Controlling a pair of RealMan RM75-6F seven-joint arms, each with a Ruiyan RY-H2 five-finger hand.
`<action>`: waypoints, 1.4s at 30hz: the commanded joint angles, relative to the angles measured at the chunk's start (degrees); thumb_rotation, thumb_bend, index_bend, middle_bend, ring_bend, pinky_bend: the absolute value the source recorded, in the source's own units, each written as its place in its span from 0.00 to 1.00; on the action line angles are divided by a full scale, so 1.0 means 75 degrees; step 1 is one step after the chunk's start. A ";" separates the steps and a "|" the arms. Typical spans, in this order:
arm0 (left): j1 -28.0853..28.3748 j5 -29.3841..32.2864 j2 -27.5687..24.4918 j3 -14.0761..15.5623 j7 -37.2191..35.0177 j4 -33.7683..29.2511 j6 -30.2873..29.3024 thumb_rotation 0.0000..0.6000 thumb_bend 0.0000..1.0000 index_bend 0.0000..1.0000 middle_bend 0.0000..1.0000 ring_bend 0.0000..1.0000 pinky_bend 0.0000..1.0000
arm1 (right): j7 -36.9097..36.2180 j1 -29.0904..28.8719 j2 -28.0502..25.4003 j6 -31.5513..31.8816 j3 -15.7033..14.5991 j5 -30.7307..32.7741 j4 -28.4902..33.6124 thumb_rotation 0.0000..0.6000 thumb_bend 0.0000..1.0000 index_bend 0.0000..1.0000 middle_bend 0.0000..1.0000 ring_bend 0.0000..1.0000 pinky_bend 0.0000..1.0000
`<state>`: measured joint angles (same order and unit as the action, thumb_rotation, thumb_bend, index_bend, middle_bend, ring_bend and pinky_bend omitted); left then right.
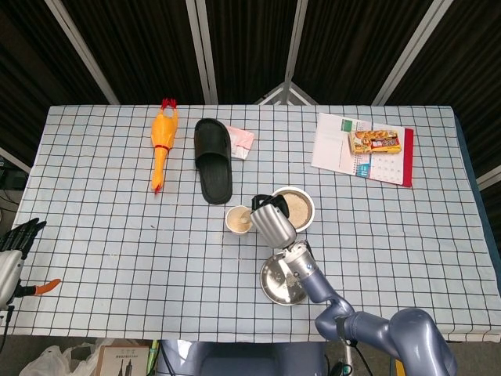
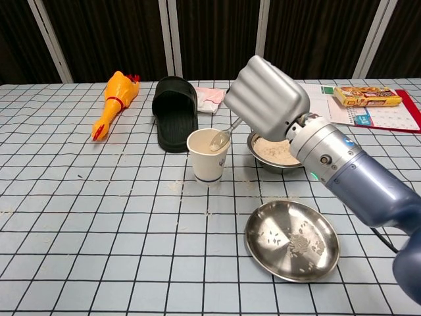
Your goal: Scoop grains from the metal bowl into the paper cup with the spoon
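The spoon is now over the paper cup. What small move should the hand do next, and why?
Probably tilt the spoon a little more: the right hand holds its bowl at the mouth of the paper cup, so the grains should fall inside.

Two metal bowls (image 2: 281, 150) (image 2: 292, 239), one paper cup (image 2: 208, 155)

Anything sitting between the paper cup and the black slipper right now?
Nothing: between the paper cup and the black slipper there is only bare checkered cloth, clearest in the chest view. The right robot hand and spoon are on the cup's other side.
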<state>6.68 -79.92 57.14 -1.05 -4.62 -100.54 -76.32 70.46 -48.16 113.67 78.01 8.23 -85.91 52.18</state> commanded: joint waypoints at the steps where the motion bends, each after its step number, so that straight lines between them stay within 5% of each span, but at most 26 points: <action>1: 0.0005 0.0014 -0.0001 -0.0003 0.0012 -0.0008 0.0011 1.00 0.00 0.00 0.00 0.00 0.00 | 0.0046 -0.0067 -0.0102 -0.0012 0.0008 -0.0124 -0.0007 1.00 0.60 0.64 0.86 1.00 1.00; 11: 0.0019 0.0045 -0.0005 0.0003 0.0092 -0.0053 0.0051 1.00 0.00 0.00 0.00 0.00 0.00 | 0.0488 -0.0154 -0.0600 -0.0180 -0.0162 -0.0601 0.0476 1.00 0.60 0.64 0.86 1.00 1.00; 30: 0.0011 0.0036 -0.0031 0.0009 0.0034 -0.0057 0.0053 1.00 0.00 0.00 0.00 0.00 0.00 | 0.0647 0.0025 -0.0756 -0.0261 0.0179 -0.0511 0.0975 1.00 0.60 0.64 0.86 1.00 1.00; 42: -0.0003 0.0057 -0.0019 0.0015 0.0081 -0.0064 0.0042 1.00 0.00 0.00 0.00 0.00 0.00 | 0.0220 0.0523 -0.1487 0.0255 0.0495 -0.0326 0.2112 1.00 0.60 0.64 0.86 1.00 1.00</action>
<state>6.66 -79.49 57.00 -0.94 -4.02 -101.01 -76.01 72.88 -45.05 103.44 79.11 11.49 -88.74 66.91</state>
